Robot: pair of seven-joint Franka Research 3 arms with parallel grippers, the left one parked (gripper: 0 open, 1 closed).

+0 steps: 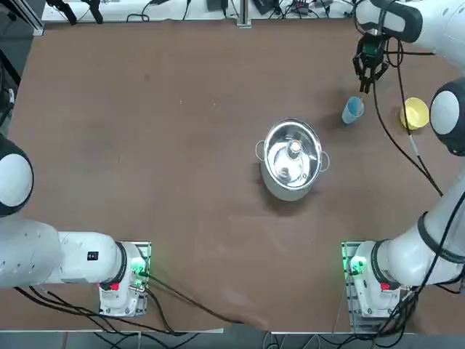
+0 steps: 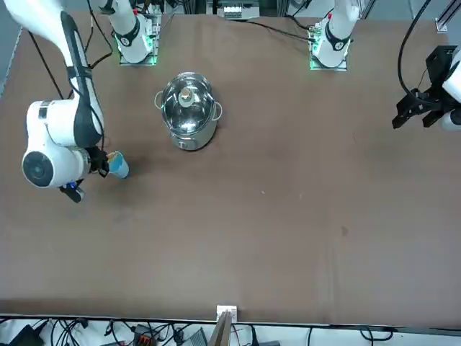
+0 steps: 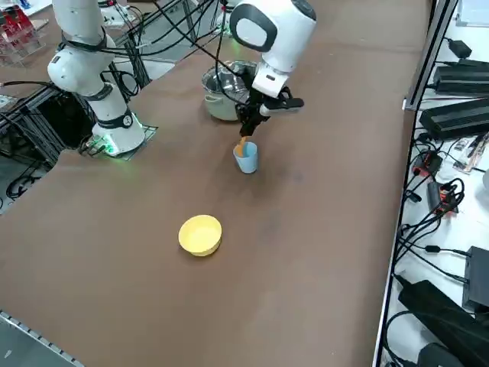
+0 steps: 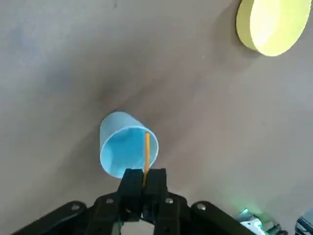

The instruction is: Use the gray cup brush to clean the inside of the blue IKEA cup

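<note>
The blue IKEA cup (image 4: pixel 128 144) stands upright on the brown table, mouth up, also seen as the cup (image 1: pixel 352 110) (image 3: pixel 246 158) (image 2: pixel 117 164). My right gripper (image 4: pixel 143 183) hangs just above it, shut on the cup brush (image 4: pixel 146 156), a thin orange stick. The brush (image 3: pixel 241 145) points down from the fingers, and its lower end dips into the cup's mouth close to the rim. From overhead the gripper (image 1: pixel 367 80) sits a little beyond the cup, on the far right of the table.
A yellow bowl (image 1: pixel 414 113) (image 3: pixel 200 234) stands upright to the right of the cup, near the table's right edge. A steel pot (image 1: pixel 292 158) (image 2: pixel 187 112) with two handles stands at the table's middle, left of the cup.
</note>
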